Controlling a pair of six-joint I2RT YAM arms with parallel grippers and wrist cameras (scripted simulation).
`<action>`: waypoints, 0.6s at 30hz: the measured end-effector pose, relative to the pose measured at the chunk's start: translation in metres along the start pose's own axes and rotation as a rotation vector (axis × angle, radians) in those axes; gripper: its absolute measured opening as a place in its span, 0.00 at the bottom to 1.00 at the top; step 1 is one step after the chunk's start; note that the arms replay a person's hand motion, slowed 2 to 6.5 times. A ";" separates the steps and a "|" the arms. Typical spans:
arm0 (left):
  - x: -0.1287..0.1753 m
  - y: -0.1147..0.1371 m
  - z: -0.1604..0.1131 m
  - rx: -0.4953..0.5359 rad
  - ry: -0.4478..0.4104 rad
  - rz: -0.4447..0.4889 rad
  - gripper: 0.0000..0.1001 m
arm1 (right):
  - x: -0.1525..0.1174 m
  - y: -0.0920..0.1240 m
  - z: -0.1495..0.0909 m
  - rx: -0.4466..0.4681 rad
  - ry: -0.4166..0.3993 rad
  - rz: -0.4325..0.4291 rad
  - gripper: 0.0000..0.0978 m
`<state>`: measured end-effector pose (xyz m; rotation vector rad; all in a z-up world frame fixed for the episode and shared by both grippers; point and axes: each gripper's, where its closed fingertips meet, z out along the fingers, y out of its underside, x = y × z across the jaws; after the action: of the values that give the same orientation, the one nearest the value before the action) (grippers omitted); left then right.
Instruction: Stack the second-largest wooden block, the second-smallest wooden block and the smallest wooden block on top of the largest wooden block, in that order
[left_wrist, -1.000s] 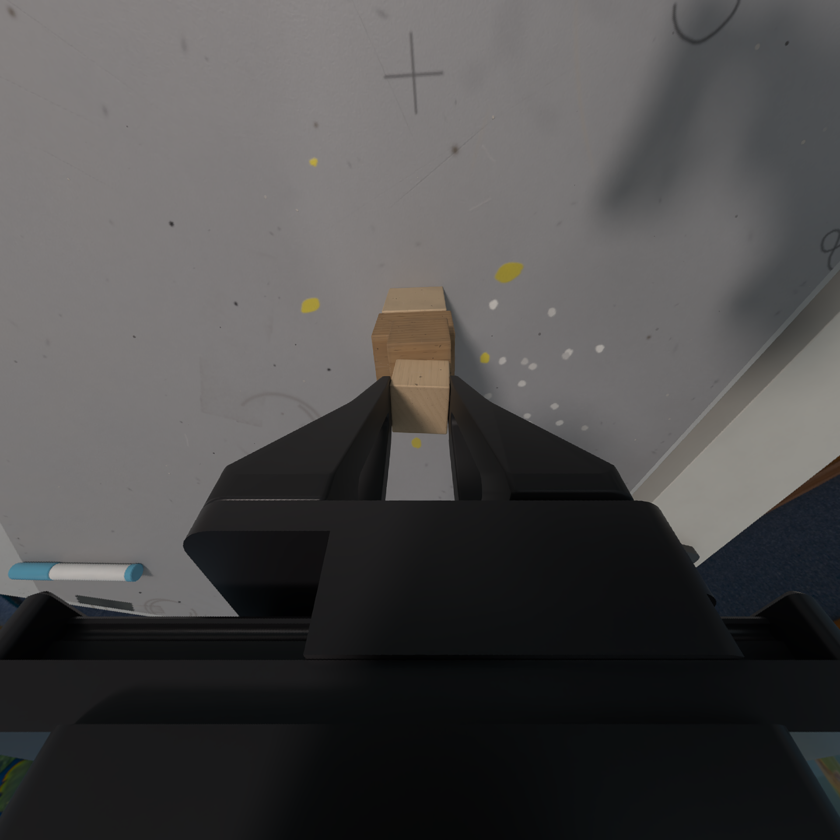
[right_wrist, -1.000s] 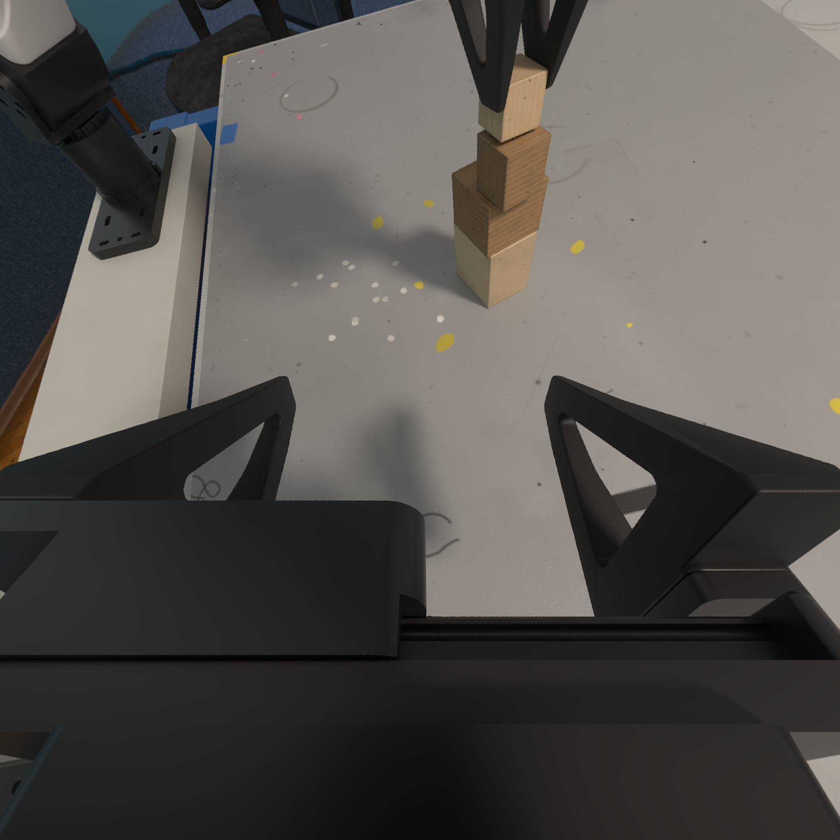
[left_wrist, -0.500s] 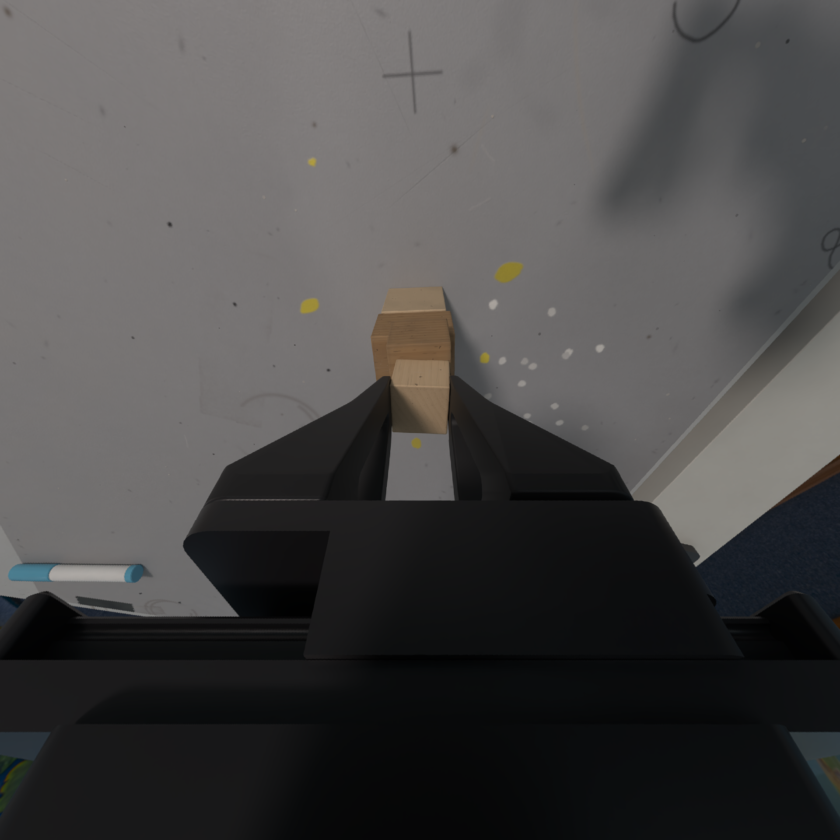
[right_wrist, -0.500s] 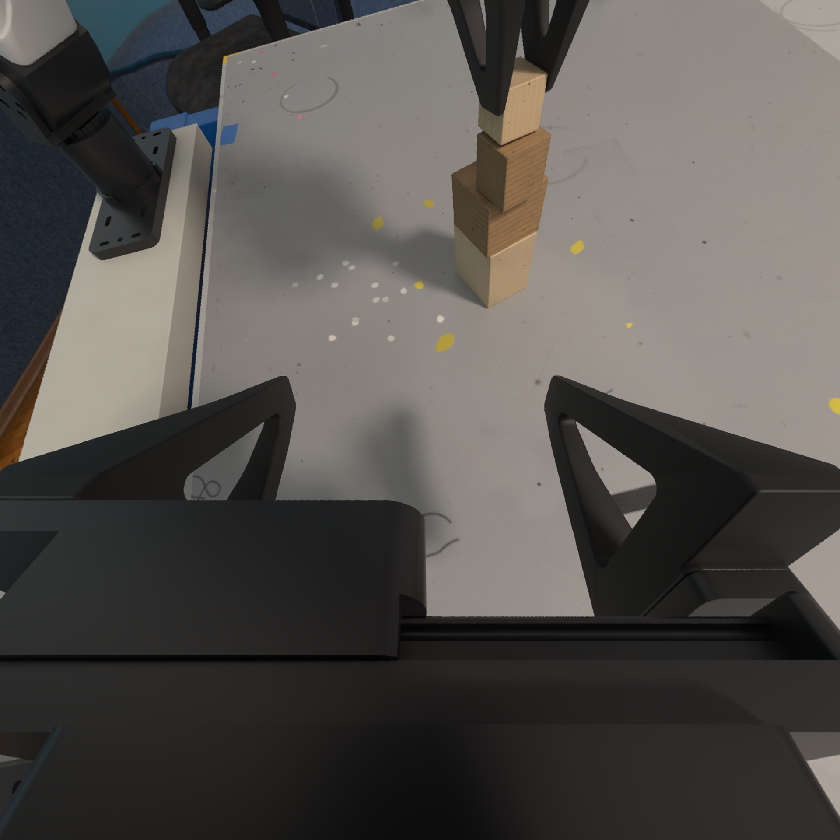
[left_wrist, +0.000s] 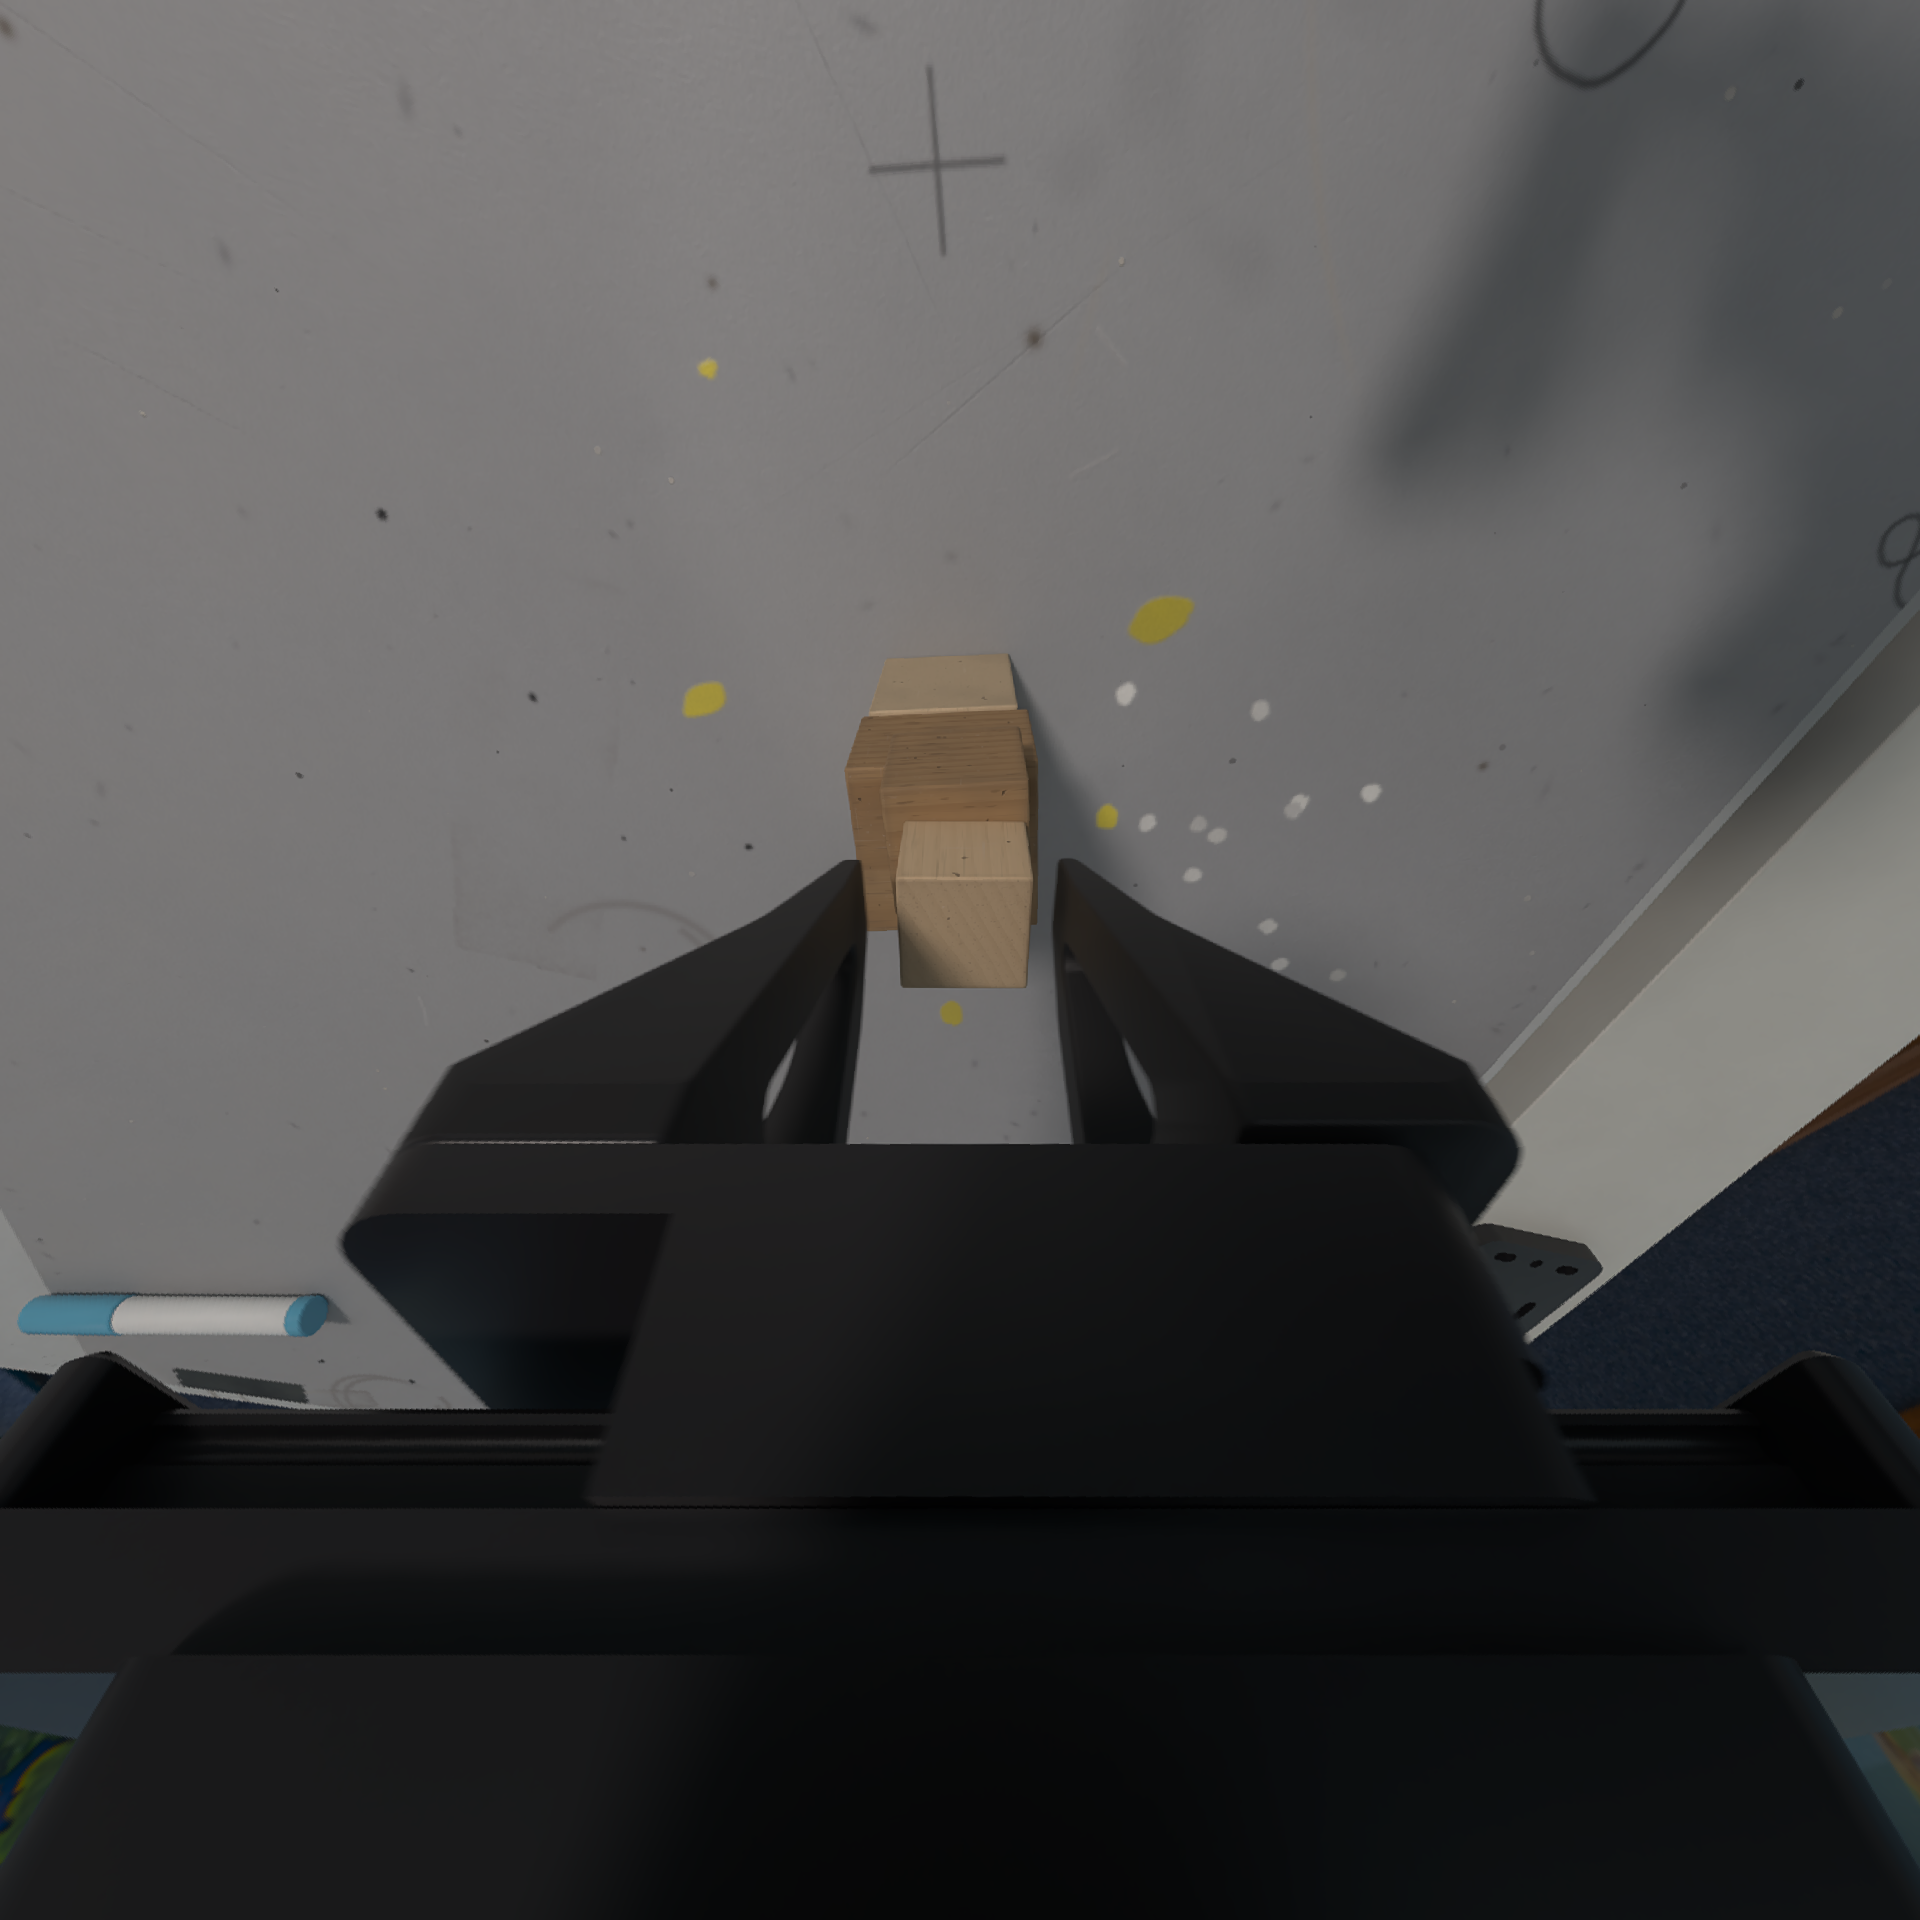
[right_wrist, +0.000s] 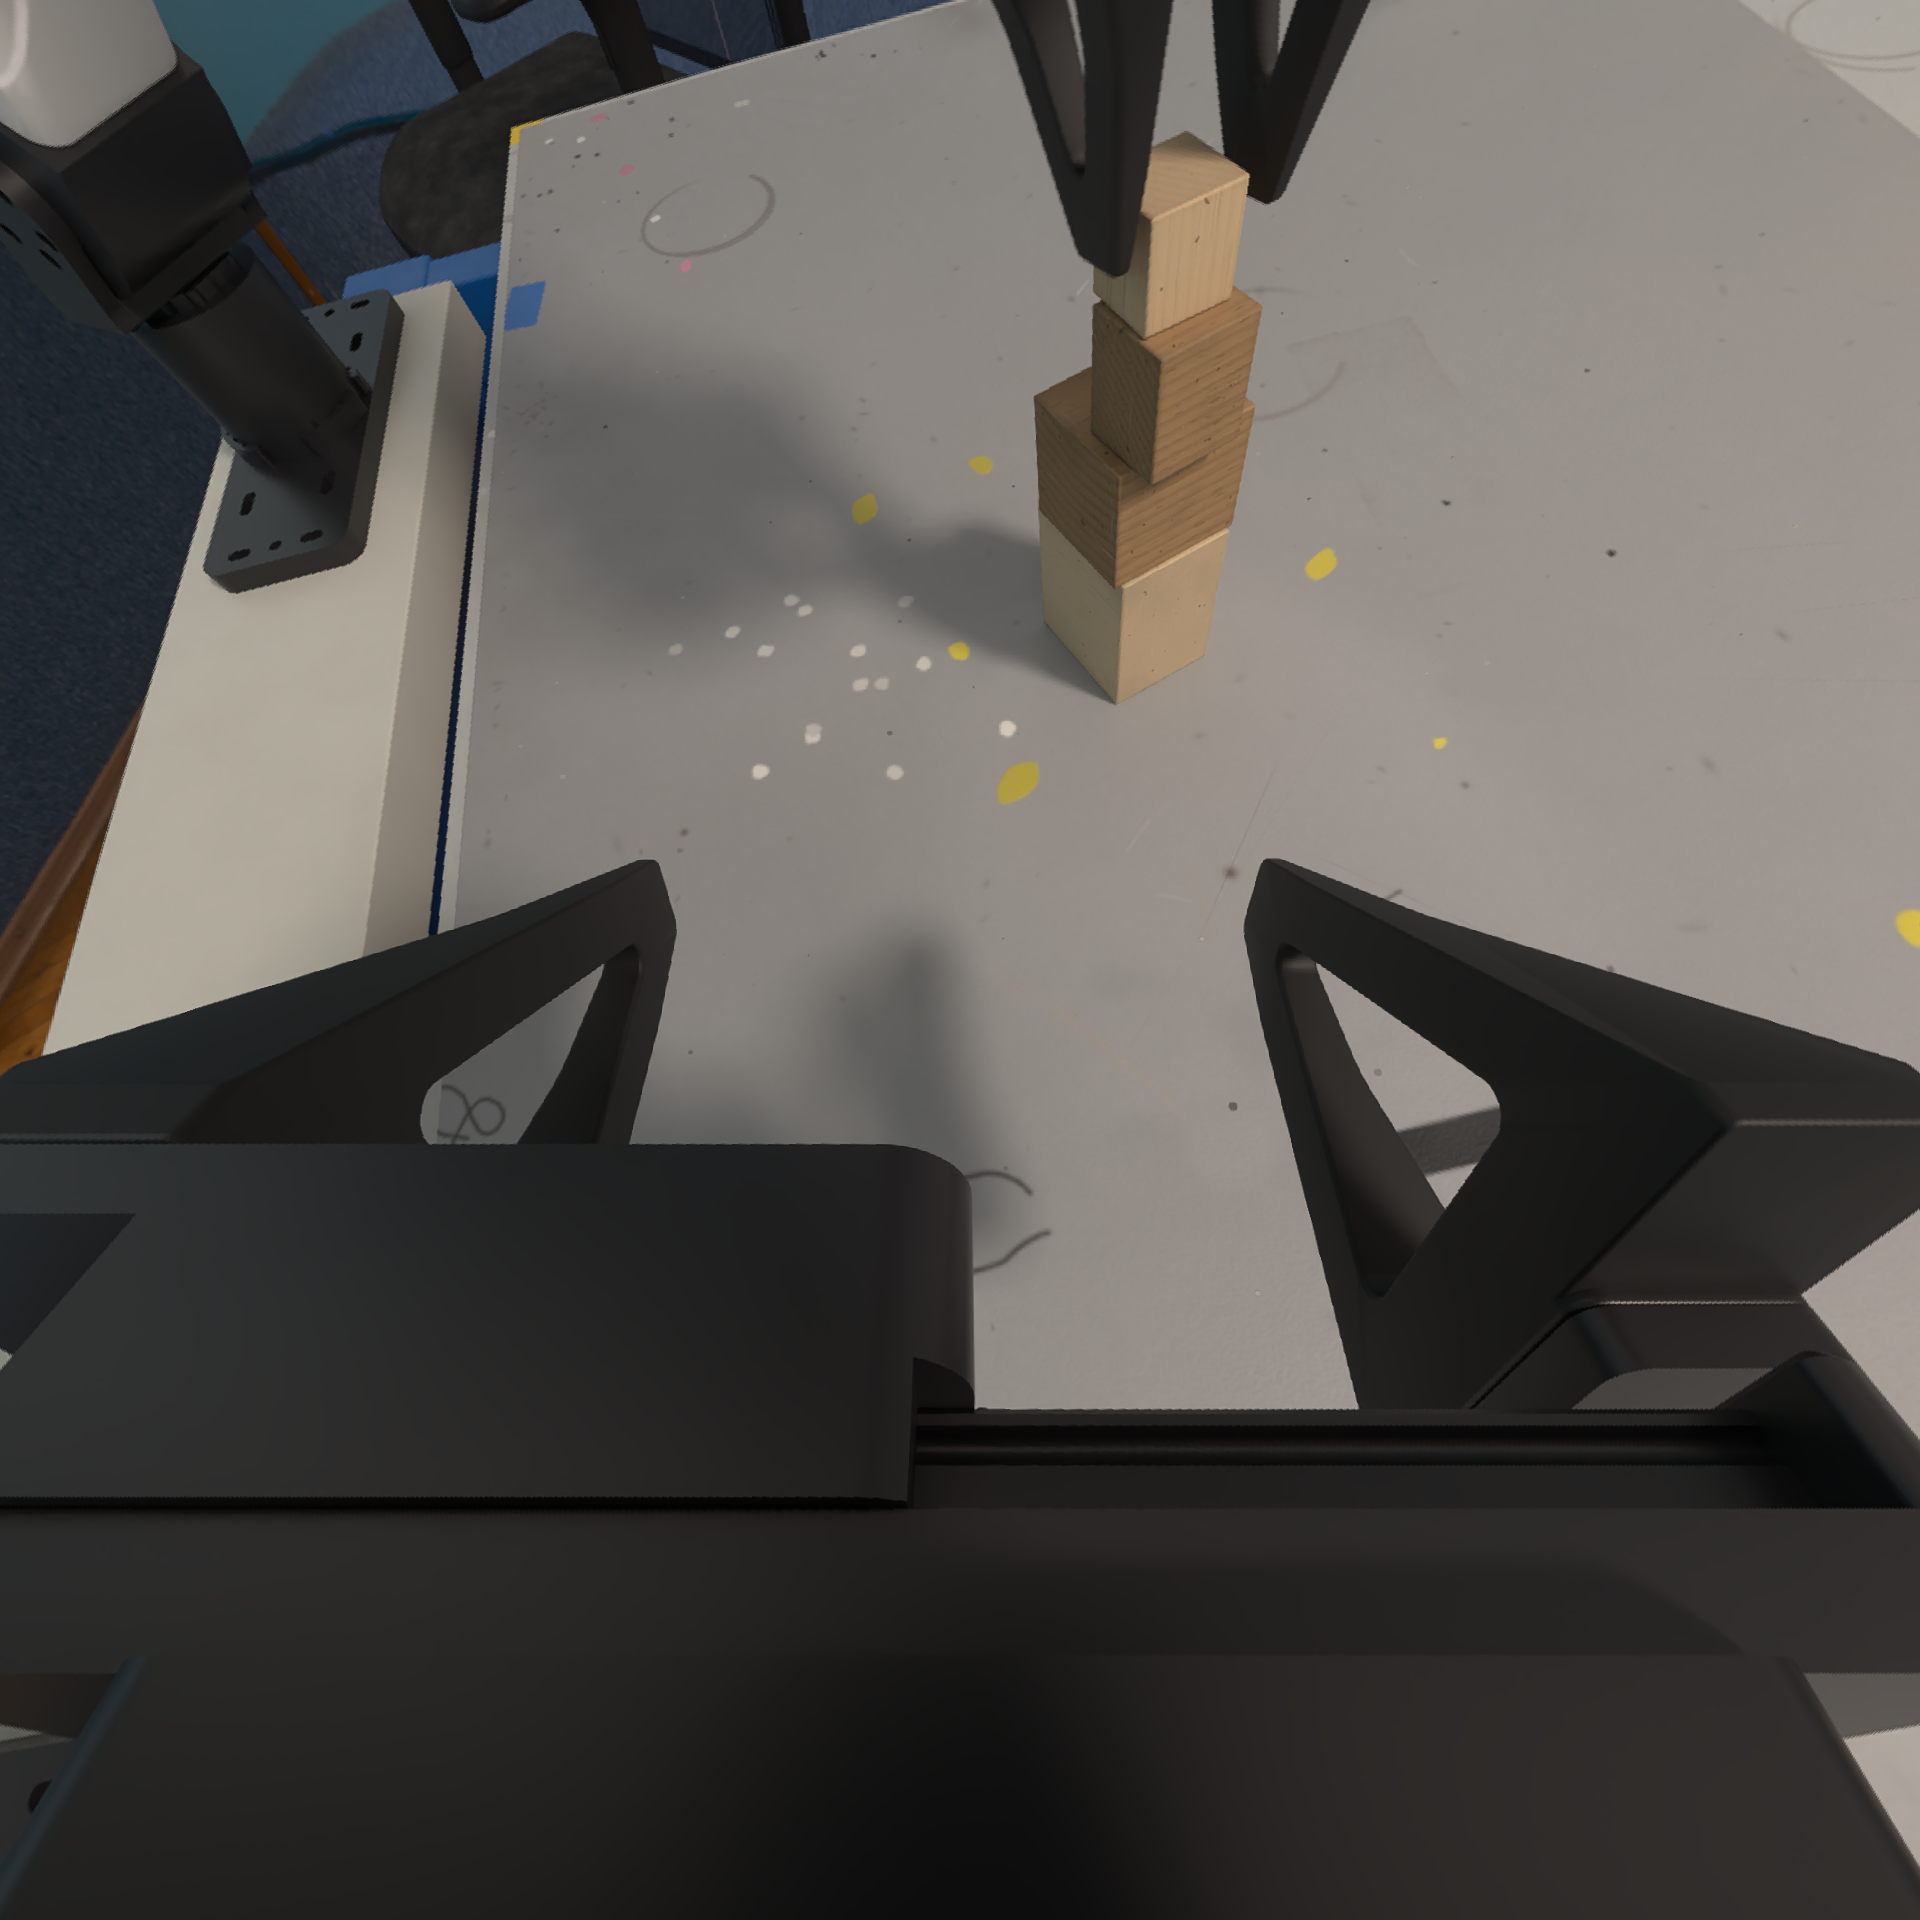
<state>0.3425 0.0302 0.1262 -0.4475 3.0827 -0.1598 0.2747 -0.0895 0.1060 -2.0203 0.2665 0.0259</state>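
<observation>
A stack of wooden blocks stands on the grey table. The largest pale block (right_wrist: 1138, 613) is at the bottom, a brown block (right_wrist: 1143, 488) on it, a smaller brown block (right_wrist: 1174, 384) above, and the smallest pale block (right_wrist: 1184, 249) on top. My left gripper (left_wrist: 958, 883) is open around the smallest block (left_wrist: 964, 902), with a gap on each side; it also shows in the right wrist view (right_wrist: 1184, 197). The lower blocks (left_wrist: 940, 769) show behind it. My right gripper (right_wrist: 961, 914) is open and empty, well above the table, nearer than the stack.
A blue and white marker (left_wrist: 171, 1314) lies at the table's left edge. The left arm's base (right_wrist: 208, 312) stands on a white strip (right_wrist: 260, 779) beside the table (right_wrist: 1558, 520). Yellow and white paint spots dot the table.
My left gripper's fingers have opened away from the smallest block, which stays on top of the stack. The right gripper has not moved.
</observation>
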 end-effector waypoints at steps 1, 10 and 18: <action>0.000 0.000 0.000 0.000 0.002 0.000 0.35 | 0.000 0.000 0.000 0.000 0.000 0.000 0.96; 0.001 0.000 0.000 0.009 0.008 -0.003 0.48 | 0.000 0.000 0.000 0.000 -0.001 -0.001 0.96; 0.003 0.001 -0.009 0.031 0.007 -0.003 0.60 | 0.000 0.000 0.000 0.000 -0.001 -0.001 0.96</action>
<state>0.3387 0.0308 0.1349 -0.4513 3.0817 -0.2090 0.2745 -0.0895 0.1060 -2.0201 0.2645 0.0261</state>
